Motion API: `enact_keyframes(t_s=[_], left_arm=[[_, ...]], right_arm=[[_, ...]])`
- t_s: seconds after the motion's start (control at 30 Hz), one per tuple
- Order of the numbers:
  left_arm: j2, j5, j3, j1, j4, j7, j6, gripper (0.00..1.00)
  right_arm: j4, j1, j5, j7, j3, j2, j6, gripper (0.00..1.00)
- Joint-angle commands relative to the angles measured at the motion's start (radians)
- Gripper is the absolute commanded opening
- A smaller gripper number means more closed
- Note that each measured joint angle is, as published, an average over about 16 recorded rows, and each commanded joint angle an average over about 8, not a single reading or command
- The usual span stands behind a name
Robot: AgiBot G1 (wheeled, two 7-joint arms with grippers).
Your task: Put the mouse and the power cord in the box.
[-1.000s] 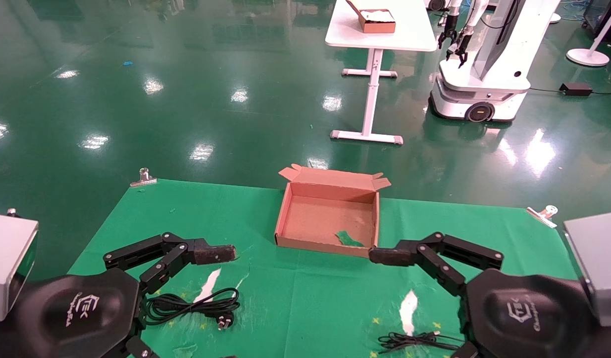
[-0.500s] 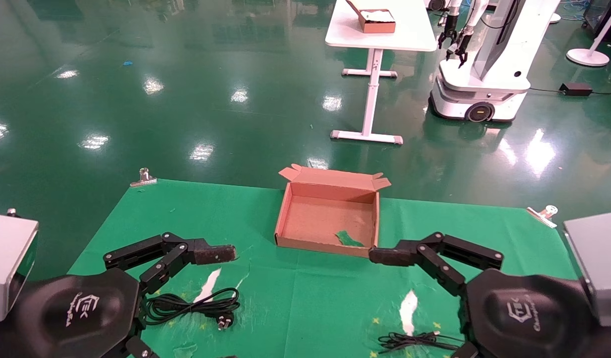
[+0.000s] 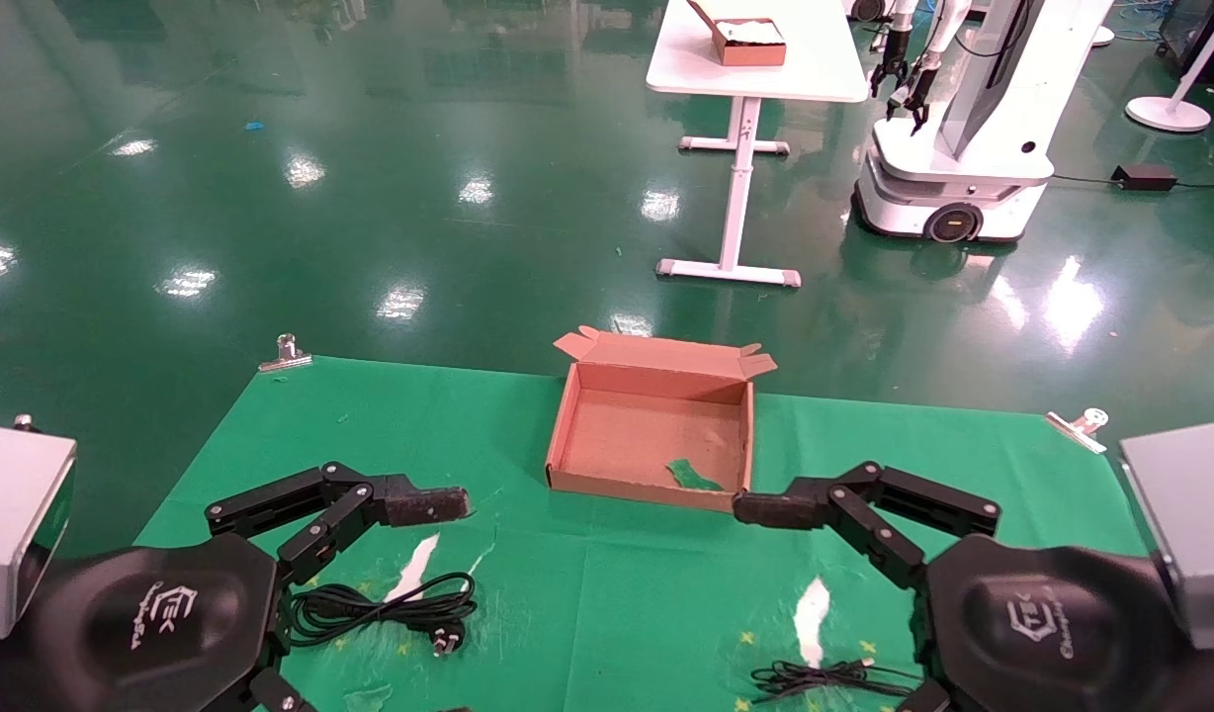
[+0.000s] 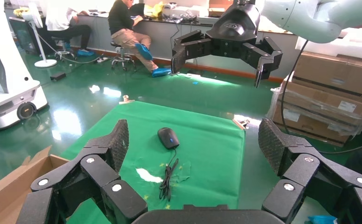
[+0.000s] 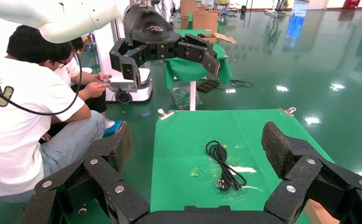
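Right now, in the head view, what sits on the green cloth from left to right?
Left gripper → power cord → box → right gripper → mouse cable, mouse itself hidden.

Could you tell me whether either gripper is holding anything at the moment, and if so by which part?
Nothing is held. The left gripper and right gripper are both open; the mouse and power cord lie untouched on the table.
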Motion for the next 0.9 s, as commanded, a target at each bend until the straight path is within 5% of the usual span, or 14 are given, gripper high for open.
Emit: enact_keyframes(t_s=[0.03, 0.9], left_arm=[[0.000, 0.000, 0.000, 0.000, 0.000, 0.000, 0.000, 1.00], [0.000, 0.000, 0.000, 0.000, 0.000, 0.000, 0.000, 1.00]], right_arm=[[0.000, 0.000, 0.000, 0.000, 0.000, 0.000, 0.000, 1.00], [0.000, 0.000, 0.000, 0.000, 0.000, 0.000, 0.000, 1.00]])
